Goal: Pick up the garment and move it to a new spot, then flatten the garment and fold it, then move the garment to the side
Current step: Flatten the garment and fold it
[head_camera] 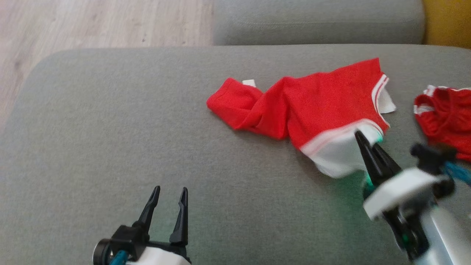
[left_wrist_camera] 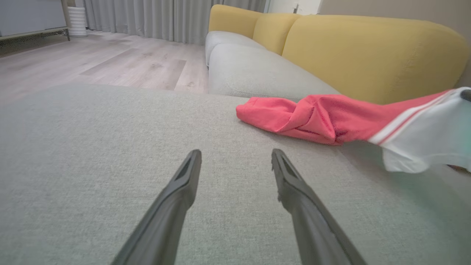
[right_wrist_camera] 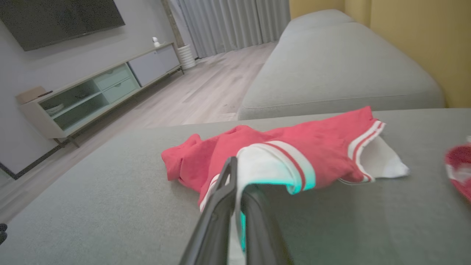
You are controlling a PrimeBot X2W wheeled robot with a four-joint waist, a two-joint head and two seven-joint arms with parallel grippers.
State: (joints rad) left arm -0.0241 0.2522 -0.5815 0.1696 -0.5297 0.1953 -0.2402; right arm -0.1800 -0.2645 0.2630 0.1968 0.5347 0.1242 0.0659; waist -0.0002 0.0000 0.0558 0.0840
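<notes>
Right of centre in the head view, the garment (head_camera: pixel 312 106) lies crumpled on the grey cushion (head_camera: pixel 110 129). It is red knit with white striped bands, and its left end is twisted into a roll. The right gripper (head_camera: pixel 364 141) reaches up from the lower right of the frame, jaws pinched together on the white band at the garment's lower right corner. In the right wrist view a fold of white cloth runs down between the two fingers, and that corner hangs slightly off the cushion.

The left gripper (head_camera: pixel 171 191) sits at the bottom left, well apart from the cloth, with its jaws spread wide and nothing between them.

The garment looks light, thin and limp. Lifted by one corner, it will likely sag and trail, and the twist may tighten rather than shake out. The banded hems seem the firmest places to hold, so a second hold on the striped edge at the upper right would probably spread it best. Another red garment (head_camera: pixel 445 114) lies near the right edge of the frame, close enough to snag.
</notes>
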